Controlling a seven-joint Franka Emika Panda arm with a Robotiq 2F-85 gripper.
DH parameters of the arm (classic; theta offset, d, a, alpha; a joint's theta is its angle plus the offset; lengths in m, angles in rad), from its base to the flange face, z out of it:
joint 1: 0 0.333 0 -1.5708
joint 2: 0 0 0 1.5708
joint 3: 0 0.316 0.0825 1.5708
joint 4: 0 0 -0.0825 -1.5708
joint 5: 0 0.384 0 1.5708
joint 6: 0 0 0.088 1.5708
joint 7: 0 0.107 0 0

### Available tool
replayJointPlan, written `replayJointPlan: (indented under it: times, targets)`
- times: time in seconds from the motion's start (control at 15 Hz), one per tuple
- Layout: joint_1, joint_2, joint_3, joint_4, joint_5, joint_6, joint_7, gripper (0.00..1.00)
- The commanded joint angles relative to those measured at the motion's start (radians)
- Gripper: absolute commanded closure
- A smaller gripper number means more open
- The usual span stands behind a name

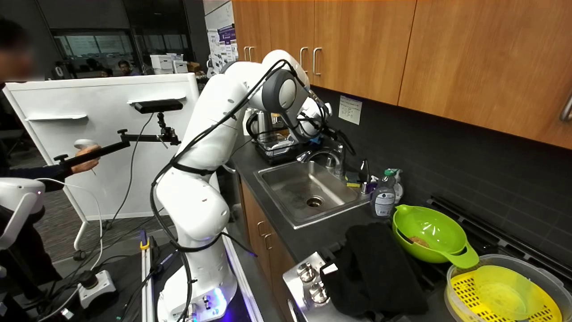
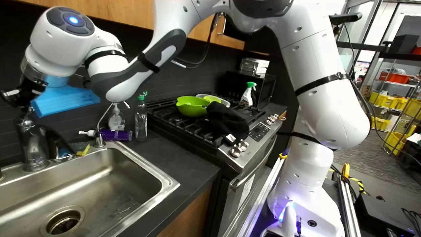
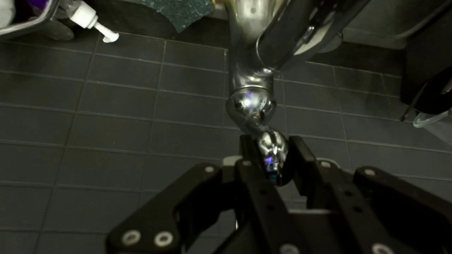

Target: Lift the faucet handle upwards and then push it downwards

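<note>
In the wrist view, the faucet handle [image 3: 273, 144] is a short shiny lever with a rounded end. It rises from the ball-shaped top of the chrome faucet [image 3: 250, 76]. My gripper [image 3: 272, 153] has its dark fingers shut around the handle, one on each side. The faucet's curved spout [image 3: 300, 31] reaches away at the top of that view. An exterior view places the gripper [image 2: 24, 95] directly over the upright faucet body [image 2: 33, 151], pointing down; the handle is hard to make out there. Elsewhere the arm and cables partly cover the gripper.
Below the faucet lies a steel sink [image 1: 286, 192]. Beside it stand a dish soap bottle [image 1: 384, 197], a purple bottle [image 2: 115, 135] and a yellow sponge [image 2: 83, 150]. A green colander [image 1: 433, 232] and black cloth [image 1: 375, 268] rest on the stove. Wooden cabinets [image 1: 357, 49] hang above.
</note>
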Motion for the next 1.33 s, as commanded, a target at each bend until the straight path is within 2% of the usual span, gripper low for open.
replayJointPlan:
  times: [0.0, 1.27]
  targets:
    - [-0.013, -0.002, -0.025, 0.004, -0.018, -0.011, -0.003, 0.93]
    - [0.001, 0.013, -0.012, 0.091, -0.001, -0.023, -0.014, 0.93]
